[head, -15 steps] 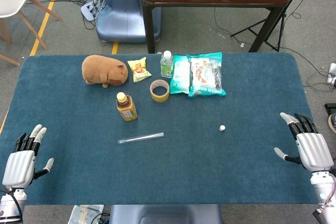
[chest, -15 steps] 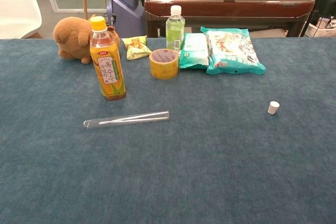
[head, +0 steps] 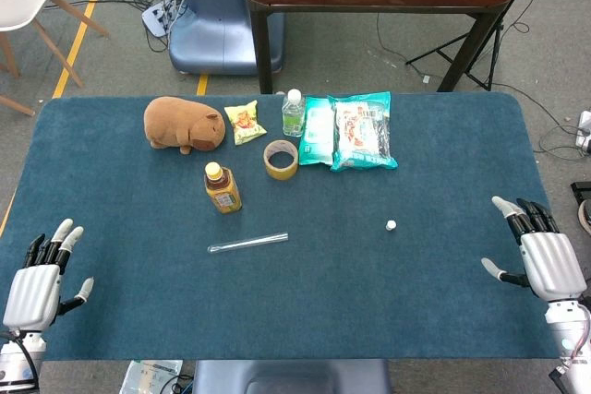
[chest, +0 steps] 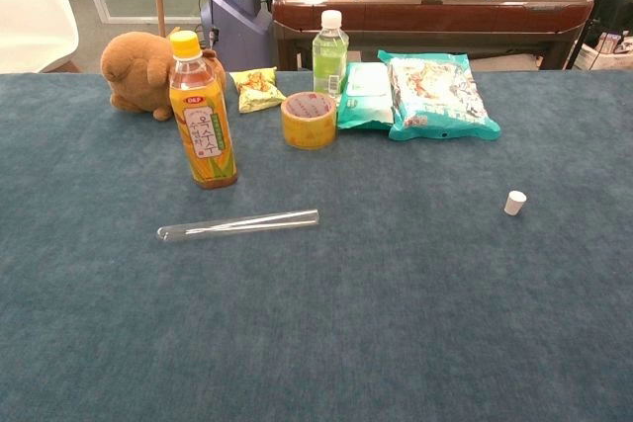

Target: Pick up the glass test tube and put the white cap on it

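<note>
Nothing of the task is done yet, as far as I can judge. My left hand [head: 35, 285] sits at the near left corner of the blue table [head: 443, 311], fingers spread and empty, well apart from everything. The glass test tube [head: 247, 243] lies flat on the cloth, just in front of the orange tea bottle [head: 222, 187], its rounded end pointing left and its open mouth to the right. The white cap [head: 391, 225] stands alone to the right of the tube, well apart from it and untouched. My right hand [head: 540, 256] waits at the table's right edge, also spread wide and holding nothing, nearer the cap than the tube. Everything is left: grasping the tube, lifting it, fetching the cap and seating it on the open mouth.
</note>
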Available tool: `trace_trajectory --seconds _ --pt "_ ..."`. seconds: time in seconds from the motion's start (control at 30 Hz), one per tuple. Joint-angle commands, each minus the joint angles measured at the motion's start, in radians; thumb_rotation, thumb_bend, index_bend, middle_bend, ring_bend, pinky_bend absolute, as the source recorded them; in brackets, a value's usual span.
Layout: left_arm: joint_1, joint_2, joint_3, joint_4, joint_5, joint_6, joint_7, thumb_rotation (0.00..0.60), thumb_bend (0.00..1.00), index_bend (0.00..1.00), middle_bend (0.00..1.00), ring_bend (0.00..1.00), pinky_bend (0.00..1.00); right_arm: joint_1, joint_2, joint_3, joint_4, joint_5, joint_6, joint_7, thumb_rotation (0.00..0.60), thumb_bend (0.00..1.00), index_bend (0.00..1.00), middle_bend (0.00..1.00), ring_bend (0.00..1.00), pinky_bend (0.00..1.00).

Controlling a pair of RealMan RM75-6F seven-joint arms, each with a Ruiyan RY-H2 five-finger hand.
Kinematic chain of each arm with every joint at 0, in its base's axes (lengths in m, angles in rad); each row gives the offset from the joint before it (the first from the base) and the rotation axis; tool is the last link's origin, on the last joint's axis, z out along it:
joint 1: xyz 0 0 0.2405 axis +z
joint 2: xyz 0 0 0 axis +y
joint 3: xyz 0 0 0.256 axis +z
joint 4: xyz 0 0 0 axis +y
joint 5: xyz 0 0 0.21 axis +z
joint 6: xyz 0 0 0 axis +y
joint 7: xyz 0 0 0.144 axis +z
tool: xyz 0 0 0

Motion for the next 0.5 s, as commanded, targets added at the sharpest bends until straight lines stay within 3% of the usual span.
trace_trajectory --seconds 0.03,0.23,0.5 --pt "-0.012 0.003 -0.004 0.009 0.003 -0.017 -0.011 0.6 0.3 0.16 0.07 0.14 0.0 -0.004 0.005 0.006 -0.004 0.005 0.009 -0.002 0.6 0.19 0.08 0.18 0.1 0.07" --pt "-0.063 0.01 -0.011 0.033 0.022 -0.085 -0.034 0.6 0.29 0.26 0.19 0.24 0.11 -0.01 0.024 0.021 -0.019 0.014 0.034 -0.01 0.6 0.19 0.08 0.19 0.11 0.07" --pt "-0.16 -0.006 -0.028 0.062 0.023 -0.213 -0.024 0.6 0.25 0.34 0.4 0.47 0.46 -0.009 0.041 0.037 -0.034 0.031 0.041 -0.021 0.6 0.19 0.08 0.21 0.16 0.07"
